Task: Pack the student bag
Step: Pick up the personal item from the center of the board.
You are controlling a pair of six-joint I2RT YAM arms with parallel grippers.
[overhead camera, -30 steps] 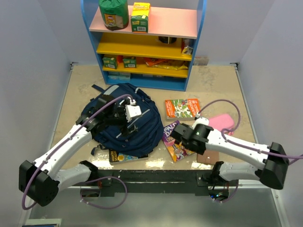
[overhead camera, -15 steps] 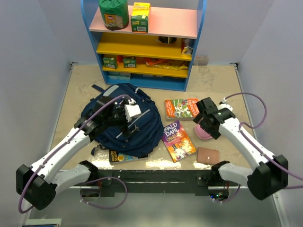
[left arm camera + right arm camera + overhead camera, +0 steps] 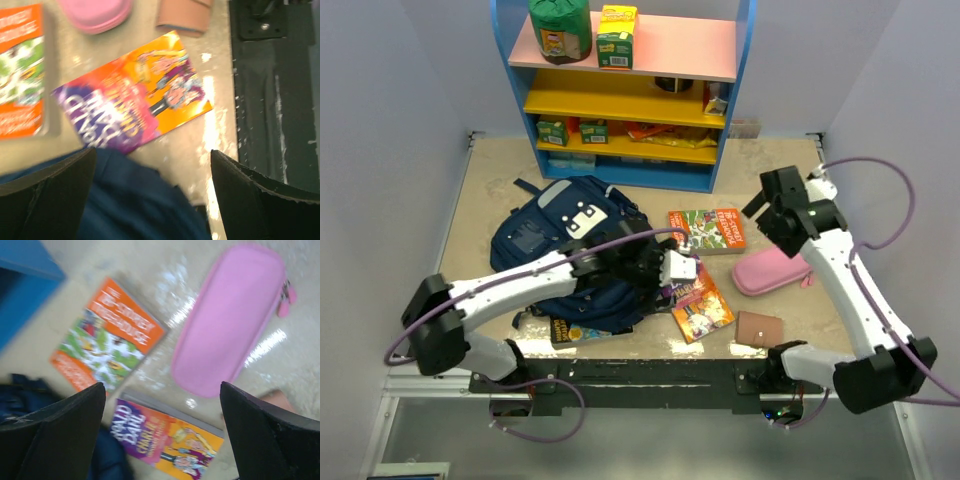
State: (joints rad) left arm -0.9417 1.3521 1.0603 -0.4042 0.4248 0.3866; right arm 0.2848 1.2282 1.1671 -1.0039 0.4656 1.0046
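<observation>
The student bag [image 3: 560, 250], navy with pale patches, lies on the table's left half. My left gripper [image 3: 672, 275] reaches past the bag's right edge and hangs open over the far end of a purple and orange book [image 3: 708, 303]. In the left wrist view the open gripper [image 3: 152, 195] has bag fabric [image 3: 140, 205] between its fingers and the book [image 3: 135, 110] just ahead. My right gripper [image 3: 768, 215] is raised at the right, open and empty. Its wrist view shows that gripper [image 3: 162, 435] above a pink pencil case [image 3: 230, 315] and an orange and green book [image 3: 110, 340].
A brown wallet [image 3: 758, 328] lies near the front edge, right of the purple book. The pink case [image 3: 772, 270] and the orange book [image 3: 705, 230] lie mid-right. Another book [image 3: 565, 330] sticks out under the bag's near side. A blue shelf unit [image 3: 620, 100] stands at the back.
My left arm swung from above the bag rightwards to the purple book. My right arm pulled away from that book, rising back to the far right.
</observation>
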